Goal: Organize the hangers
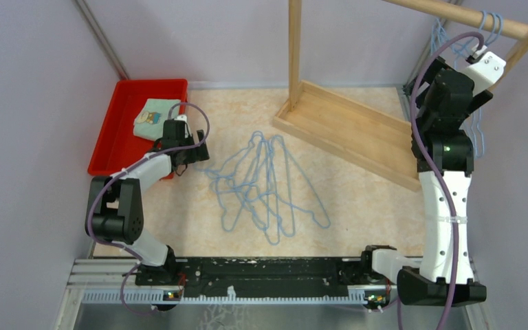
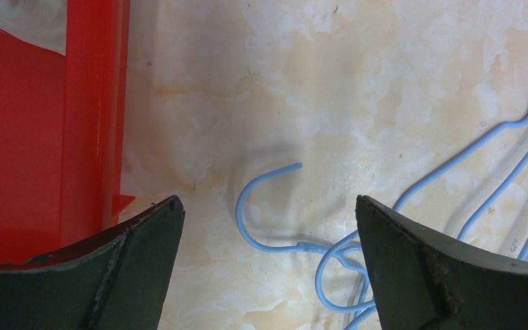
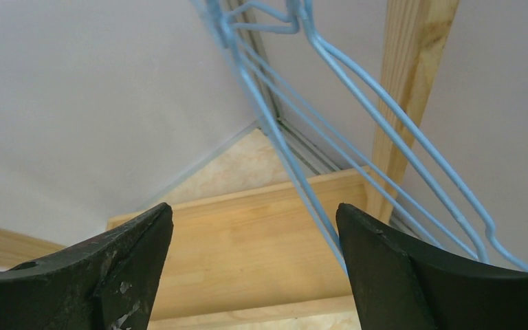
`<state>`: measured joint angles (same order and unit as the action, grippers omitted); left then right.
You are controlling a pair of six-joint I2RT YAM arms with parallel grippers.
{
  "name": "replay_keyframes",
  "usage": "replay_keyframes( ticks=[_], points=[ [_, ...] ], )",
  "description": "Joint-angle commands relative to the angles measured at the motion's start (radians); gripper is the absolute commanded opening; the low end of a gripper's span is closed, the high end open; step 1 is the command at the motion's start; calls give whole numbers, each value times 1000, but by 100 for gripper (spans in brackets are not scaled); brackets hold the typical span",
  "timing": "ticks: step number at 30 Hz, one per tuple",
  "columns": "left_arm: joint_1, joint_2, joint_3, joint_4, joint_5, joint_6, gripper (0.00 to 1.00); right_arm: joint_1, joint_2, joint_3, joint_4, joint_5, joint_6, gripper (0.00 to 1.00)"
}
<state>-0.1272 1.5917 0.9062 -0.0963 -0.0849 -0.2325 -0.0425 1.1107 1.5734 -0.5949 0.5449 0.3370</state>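
Several light-blue wire hangers lie tangled in a pile on the table's middle. My left gripper hovers open at the pile's left edge. In the left wrist view, one hanger's hook lies on the table between the spread fingers, touching neither. More hangers hang by their hooks from the wooden rail at the top right. My right gripper is raised just under that rail and stands open; the hung hangers' wires pass close by its right finger, gripped by nothing.
The rack's wooden base tray sits at the back right, with its upright post at the left end. A red bin holding a folded cloth stands at the back left, beside my left gripper.
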Motion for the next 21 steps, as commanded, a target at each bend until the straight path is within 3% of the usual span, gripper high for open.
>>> replay_keyframes(
  ticks=[1,10,17,21],
  points=[
    [6,16,24,21,4,-11,100,-8,-54,70,36,-166,4,90],
    [6,13,15,29,3,-16,100,26,10,85,85,-504,10,91],
    [5,6,6,39,0,-15,100,418,202,212,36,-326,-187,91],
    [6,2,3,40,-5,-11,100,519,303,268,21,-362,-202,99]
  ],
)
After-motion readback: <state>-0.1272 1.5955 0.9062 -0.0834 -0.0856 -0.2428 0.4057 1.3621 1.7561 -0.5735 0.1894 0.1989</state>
